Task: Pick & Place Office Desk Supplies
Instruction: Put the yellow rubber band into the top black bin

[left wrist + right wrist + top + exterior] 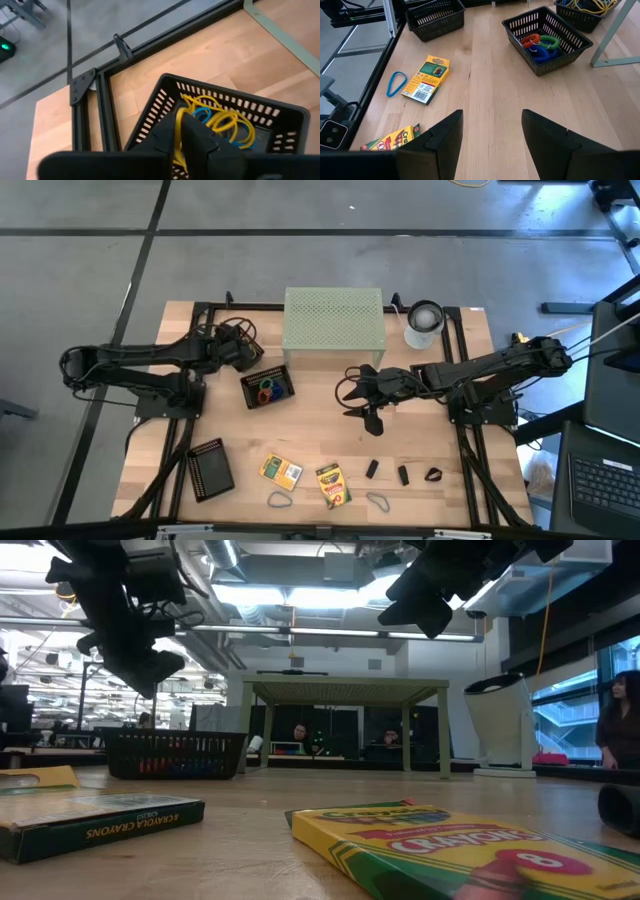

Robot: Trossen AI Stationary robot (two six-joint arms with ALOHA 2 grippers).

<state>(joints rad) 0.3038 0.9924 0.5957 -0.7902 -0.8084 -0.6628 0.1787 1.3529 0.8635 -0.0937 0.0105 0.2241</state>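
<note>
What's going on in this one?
The left gripper hangs over a black mesh tray at the table's back left, which holds yellow and blue rubber-band loops; one yellow loop sits right at its tip. The right gripper hovers open and empty above the wooden table. Two yellow-green crayon boxes, small black clips and two loose loops lie near the front edge, not yet picked up.

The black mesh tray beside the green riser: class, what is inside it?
The black mesh tray holds a few coloured spiral-coil wristbands: red-orange, green and blue show clearly. What lies beneath that pile, on the tray's floor, is covered and cannot be seen.
</note>
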